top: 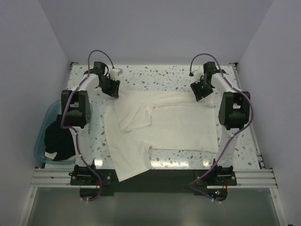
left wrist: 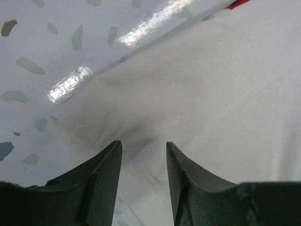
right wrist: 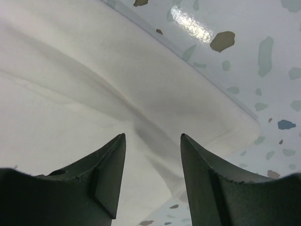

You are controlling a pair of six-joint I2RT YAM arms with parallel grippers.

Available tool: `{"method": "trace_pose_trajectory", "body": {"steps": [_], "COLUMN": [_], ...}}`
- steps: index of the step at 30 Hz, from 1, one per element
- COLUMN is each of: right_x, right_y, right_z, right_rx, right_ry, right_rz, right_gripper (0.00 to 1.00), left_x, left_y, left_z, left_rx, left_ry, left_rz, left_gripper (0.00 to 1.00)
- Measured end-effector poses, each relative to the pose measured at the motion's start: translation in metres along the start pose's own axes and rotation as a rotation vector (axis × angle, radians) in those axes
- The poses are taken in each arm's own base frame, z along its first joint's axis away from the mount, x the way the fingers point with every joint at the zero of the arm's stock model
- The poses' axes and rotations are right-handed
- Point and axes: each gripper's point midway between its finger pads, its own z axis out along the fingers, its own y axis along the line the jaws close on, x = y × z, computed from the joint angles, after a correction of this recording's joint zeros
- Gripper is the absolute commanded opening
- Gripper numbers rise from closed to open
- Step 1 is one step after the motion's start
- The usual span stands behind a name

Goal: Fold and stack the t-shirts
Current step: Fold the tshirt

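The white t-shirt (top: 164, 125) lies spread on the speckled table, print side down, with one sleeve folded onto its middle and a part hanging over the near edge. My left gripper (top: 113, 89) is open over the shirt's far left corner (left wrist: 197, 94); a sliver of red print (left wrist: 237, 4) shows at that view's top. My right gripper (top: 200, 92) is open over the far right corner (right wrist: 141, 94). Neither holds cloth. The black t-shirt (top: 59, 136) lies bunched in the teal tub.
The translucent teal tub (top: 41, 136) stands at the table's left edge beside the left arm. Bare speckled table (top: 155, 75) runs along the far side behind the shirt. Grey walls close in the back and sides.
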Motion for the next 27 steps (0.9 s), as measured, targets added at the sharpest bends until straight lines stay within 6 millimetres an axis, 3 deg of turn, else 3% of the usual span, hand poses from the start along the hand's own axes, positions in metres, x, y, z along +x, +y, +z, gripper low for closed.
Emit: {"method": "trace_pose_trajectory", "body": {"steps": [3,8,11,13,15,20,27], "right_x": [-0.002,0.000,0.006,0.014,0.021,0.043,0.048], "right_y": [0.000,-0.001,-0.001,-0.001,-0.001,0.002,-0.005], "right_z": [-0.020,-0.051,-0.053,-0.051,-0.048,-0.037,-0.034], "right_rx": [-0.009,-0.007,-0.020,-0.027,-0.030,-0.043,-0.023], "right_ry": [-0.022,-0.037,-0.014,0.015,0.036,0.101,0.118], "right_rz": [-0.055,-0.172,-0.229,-0.259,-0.287,-0.330,-0.363], "right_gripper": [0.50,0.47,0.45,0.44,0.44,0.45,0.46], "left_x": [-0.017,-0.064,-0.063,-0.052,-0.040,-0.017,-0.018], "left_y": [-0.036,-0.146,-0.206,-0.228,-0.235,-0.227,-0.219], "left_z": [-0.014,-0.034,-0.025,-0.013,-0.001,0.023,0.038], "left_rx": [0.043,0.152,0.232,0.263,0.265,0.197,0.135], "left_ry": [-0.037,-0.139,-0.126,-0.092,-0.051,0.036,0.039], "left_rz": [0.083,0.318,0.425,0.455,0.464,0.447,0.443], "left_gripper": [0.50,0.51,0.51,0.52,0.52,0.52,0.52]}}
